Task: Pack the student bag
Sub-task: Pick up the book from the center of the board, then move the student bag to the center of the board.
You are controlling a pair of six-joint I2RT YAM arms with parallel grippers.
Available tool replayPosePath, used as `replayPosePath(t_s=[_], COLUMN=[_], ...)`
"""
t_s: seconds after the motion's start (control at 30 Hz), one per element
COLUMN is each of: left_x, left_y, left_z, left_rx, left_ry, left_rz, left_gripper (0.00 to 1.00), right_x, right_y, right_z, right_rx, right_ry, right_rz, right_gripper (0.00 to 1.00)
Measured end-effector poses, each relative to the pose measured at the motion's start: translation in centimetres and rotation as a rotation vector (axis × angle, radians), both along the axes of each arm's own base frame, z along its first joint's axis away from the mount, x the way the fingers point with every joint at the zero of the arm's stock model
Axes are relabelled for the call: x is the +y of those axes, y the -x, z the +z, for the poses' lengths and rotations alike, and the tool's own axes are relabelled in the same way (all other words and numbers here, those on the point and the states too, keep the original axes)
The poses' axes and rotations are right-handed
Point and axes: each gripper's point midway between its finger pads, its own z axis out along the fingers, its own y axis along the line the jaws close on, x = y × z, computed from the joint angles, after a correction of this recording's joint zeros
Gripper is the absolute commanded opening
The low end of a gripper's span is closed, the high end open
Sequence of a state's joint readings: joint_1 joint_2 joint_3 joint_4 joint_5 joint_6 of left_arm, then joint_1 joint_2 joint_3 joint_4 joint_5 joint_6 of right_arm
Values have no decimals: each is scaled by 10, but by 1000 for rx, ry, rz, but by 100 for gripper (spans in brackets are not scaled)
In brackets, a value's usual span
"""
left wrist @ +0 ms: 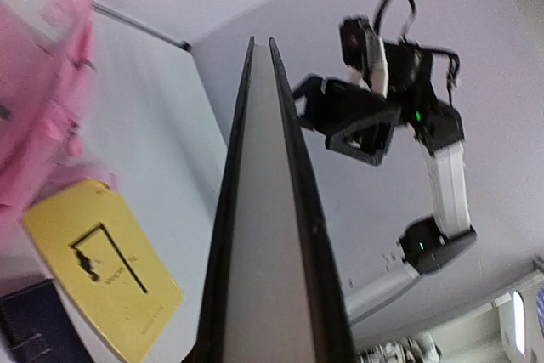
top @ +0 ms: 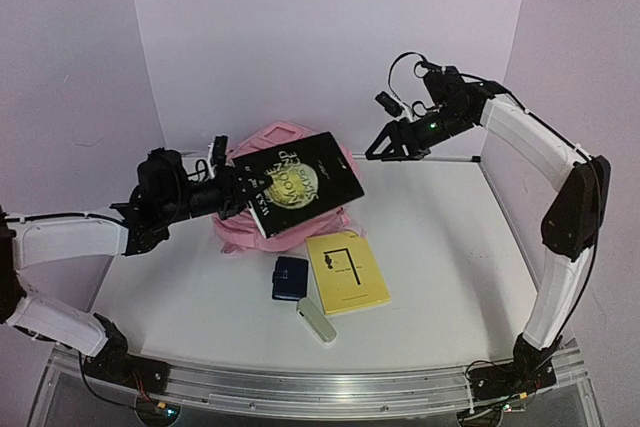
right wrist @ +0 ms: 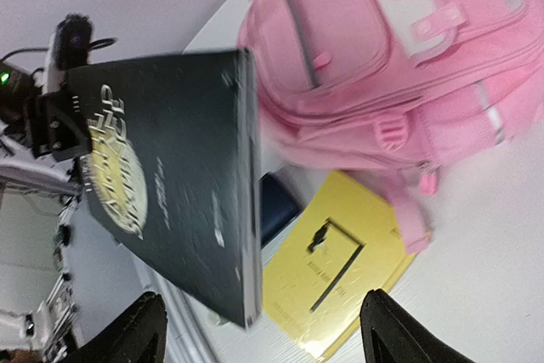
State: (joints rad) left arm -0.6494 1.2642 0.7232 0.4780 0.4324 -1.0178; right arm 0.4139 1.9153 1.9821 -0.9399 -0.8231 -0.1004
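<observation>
Our left gripper [top: 236, 194] is clamped on an edge of the black book [top: 305, 182] with gold lettering, which we hold tilted over the pink student bag [right wrist: 365, 57] lying at the back of the white table [top: 440, 237]. Our right gripper [top: 378, 147] hangs apart from it, fingers spread wide around nothing. A yellow book [top: 347, 269], a dark blue pouch [top: 289, 277] and a pale oblong case [top: 317, 322] lie just in front of the bag.

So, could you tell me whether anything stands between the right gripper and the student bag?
Yes, partly. The black book, clamped in the left gripper and held tilted above the student bag, hangs between it and the open right gripper. Much of the bag shows past the book in the right wrist view.
</observation>
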Motion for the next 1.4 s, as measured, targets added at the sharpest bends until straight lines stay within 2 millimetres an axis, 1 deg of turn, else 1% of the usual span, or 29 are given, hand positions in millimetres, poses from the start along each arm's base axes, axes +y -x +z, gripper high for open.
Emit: replayPosePath(t_s=[0.07,0.13,0.2,0.27,0.3,0.37,0.43,0.5,0.57,0.63,0.67,0.73,0.83,0.9,1.0,1.03,1.13,1.2,1.23,1.3,1.4], left_x=[30,55,79,101,109,126,139,148,155,159,161,163,164,164,164,164,164,164,164,164,164], left_y=[-13,-20,-20,-18,-17,-14,-11,-8,-4,-2,-1,0,1,1,1,1,1,1,1,1,0], left_z=[7,14,19,21,19,14,7,1,-3,-4,-5,-4,-5,-5,-6,-6,-6,-6,-7,-7,-10], left_rx=[4,2,7,18,28,52,75,93,107,114,117,119,121,122,123,123,123,123,124,124,128], left_ry=[-20,-35,-56,-79,-92,-125,-160,-187,-208,-217,-215,-209,-210,-211,-213,-213,-213,-214,-215,-216,-221], left_rz=[162,290,408,503,540,609,662,694,714,727,731,738,744,744,744,743,744,744,744,744,744], left_gripper=[0,0,0,0,0,0,0,0,0,0,0,0,0,0,0,0,0,0,0,0,0], right_x=[2,8,23,48,63,97,126,153,172,178,176,168,150,137,108,100,65,48,42,34,29], right_y=[-21,-40,-54,-61,-63,-61,-56,-49,-47,-51,-57,-70,-91,-111,-147,-156,-184,-196,-200,-205,-204], right_z=[-4,-11,-20,-32,-39,-57,-78,-101,-120,-135,-143,-151,-152,-144,-132,-130,-127,-128,-129,-133,-149], right_rx=[-51,-118,-189,-262,-300,-387,-459,-520,-557,-581,-589,-592,-537,-486,-385,-359,-278,-230,-208,-176,-115], right_ry=[41,96,162,226,256,326,390,455,489,521,543,567,533,465,337,303,233,197,182,162,150], right_rz=[-44,-74,-87,-75,-66,-31,1,30,44,43,31,-4,-82,-166,-305,-340,-452,-519,-547,-582,-613], right_gripper=[73,73,73,74,75,79,80,81,83,82,82,79,75,73,72,72,70,71,73,75,76])
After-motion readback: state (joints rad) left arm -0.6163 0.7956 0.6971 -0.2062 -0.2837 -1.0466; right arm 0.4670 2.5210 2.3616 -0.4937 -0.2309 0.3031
